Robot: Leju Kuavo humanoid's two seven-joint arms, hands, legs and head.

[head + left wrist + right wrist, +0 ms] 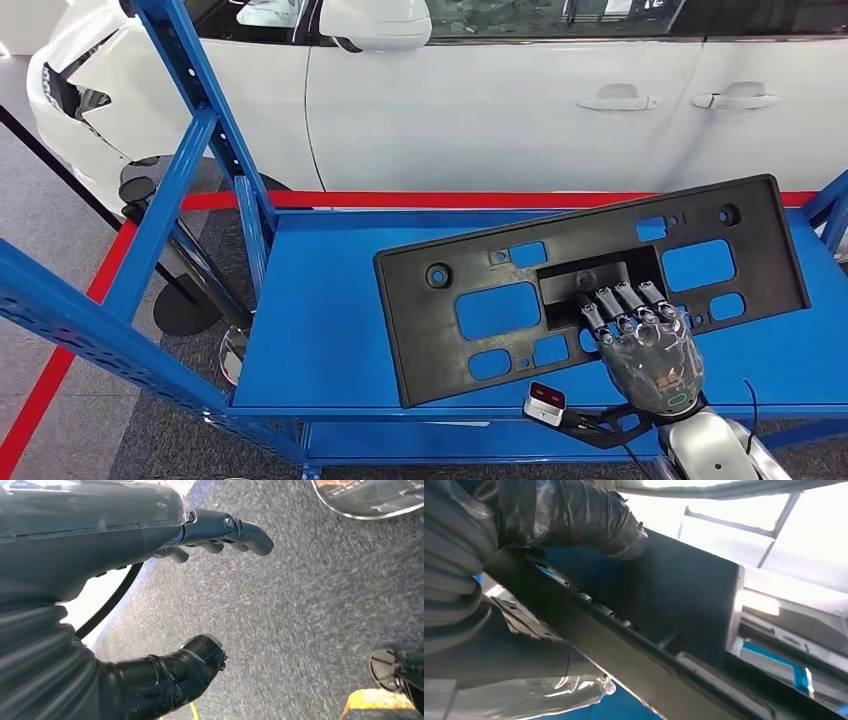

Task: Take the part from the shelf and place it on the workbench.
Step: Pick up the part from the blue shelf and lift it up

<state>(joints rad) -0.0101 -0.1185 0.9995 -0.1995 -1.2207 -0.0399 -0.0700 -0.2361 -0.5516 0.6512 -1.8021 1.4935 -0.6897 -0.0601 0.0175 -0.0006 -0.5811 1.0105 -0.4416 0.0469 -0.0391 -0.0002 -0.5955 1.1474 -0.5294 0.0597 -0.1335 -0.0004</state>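
A black plastic part [425,320], a long flat panel with several cut-outs, is held up at a slant above the blue shelf deck [320,320]. My right hand [650,350] grips its near edge right of centre, with the fingers [620,305] laid over the top into the middle recess. In the right wrist view the thumb [574,515] presses on the part [684,605] from the other side. My left hand [100,535] hangs above grey carpet, fingers apart, holding nothing.
Blue shelf uprights [190,160] slant across the left of the head view. A white car [480,110] stands close behind the shelf, beyond a red barrier belt [420,199]. A black round stand base [185,310] sits on the floor at left.
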